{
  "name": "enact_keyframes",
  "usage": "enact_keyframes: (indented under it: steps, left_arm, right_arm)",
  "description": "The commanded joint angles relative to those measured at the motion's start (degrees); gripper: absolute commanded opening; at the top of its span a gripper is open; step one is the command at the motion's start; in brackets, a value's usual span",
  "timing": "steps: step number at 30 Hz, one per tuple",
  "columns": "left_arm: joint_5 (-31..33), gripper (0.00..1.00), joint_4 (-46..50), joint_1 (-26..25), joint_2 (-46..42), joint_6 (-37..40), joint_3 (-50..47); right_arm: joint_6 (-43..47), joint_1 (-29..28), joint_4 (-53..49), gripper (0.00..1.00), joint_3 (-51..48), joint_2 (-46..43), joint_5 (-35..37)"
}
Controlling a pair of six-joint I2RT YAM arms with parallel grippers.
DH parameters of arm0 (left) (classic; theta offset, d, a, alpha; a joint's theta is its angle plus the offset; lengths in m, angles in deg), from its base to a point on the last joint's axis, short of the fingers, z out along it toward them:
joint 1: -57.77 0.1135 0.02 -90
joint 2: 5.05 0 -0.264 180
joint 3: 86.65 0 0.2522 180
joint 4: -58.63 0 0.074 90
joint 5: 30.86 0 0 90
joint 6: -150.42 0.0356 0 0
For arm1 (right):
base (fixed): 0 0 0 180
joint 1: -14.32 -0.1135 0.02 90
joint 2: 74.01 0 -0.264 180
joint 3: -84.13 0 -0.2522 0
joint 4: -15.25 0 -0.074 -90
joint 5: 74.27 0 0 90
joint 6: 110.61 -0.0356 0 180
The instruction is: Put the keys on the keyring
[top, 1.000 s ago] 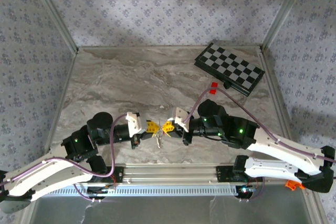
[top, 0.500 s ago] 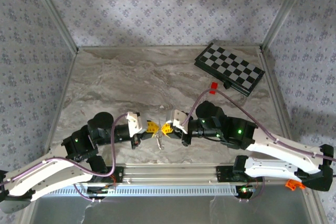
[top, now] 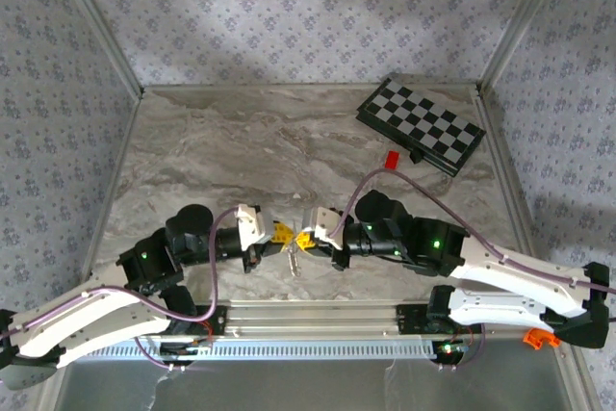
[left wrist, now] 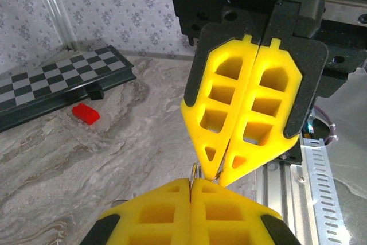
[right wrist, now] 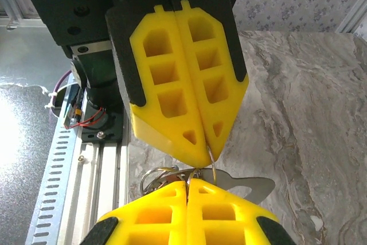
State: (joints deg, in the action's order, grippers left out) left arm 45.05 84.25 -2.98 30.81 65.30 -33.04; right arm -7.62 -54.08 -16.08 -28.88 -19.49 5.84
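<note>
lower middle of the top view: i see both arms tip to tip. the left gripper (top: 278, 233) is pinched tight on a thin wire of the keyring (right wrist: 161, 175). the right gripper (top: 306, 238) is clamped on the keyring too, with a key (right wrist: 248, 185) sticking out beside its fingers.

Checkerboard (top: 421, 126) far-R corner of marble table (top: 241, 151), red block (top: 392, 158) just beside.

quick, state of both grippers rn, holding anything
left gripper: closed, pinching a thin wire of the keyring.
right gripper: closed, apparently pinching the ring beside the key.
</note>
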Motion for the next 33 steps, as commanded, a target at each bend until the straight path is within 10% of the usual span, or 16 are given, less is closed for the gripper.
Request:
enact_keyframes:
  steps: [1, 33]
  left_arm:
    - [2.2, 0.00, -5.1, 0.1, -1.4, -0.6, -0.1]
    - [-4.8, 0.00, -15.5, 0.1, -5.7, -2.8, -4.9]
  right_arm:
    - [0.8, -0.9, -0.4, 0.00, -0.9, -0.6, -0.2]
    - [-4.7, 5.3, 6.8, 0.25, -4.9, -10.1, -6.5]
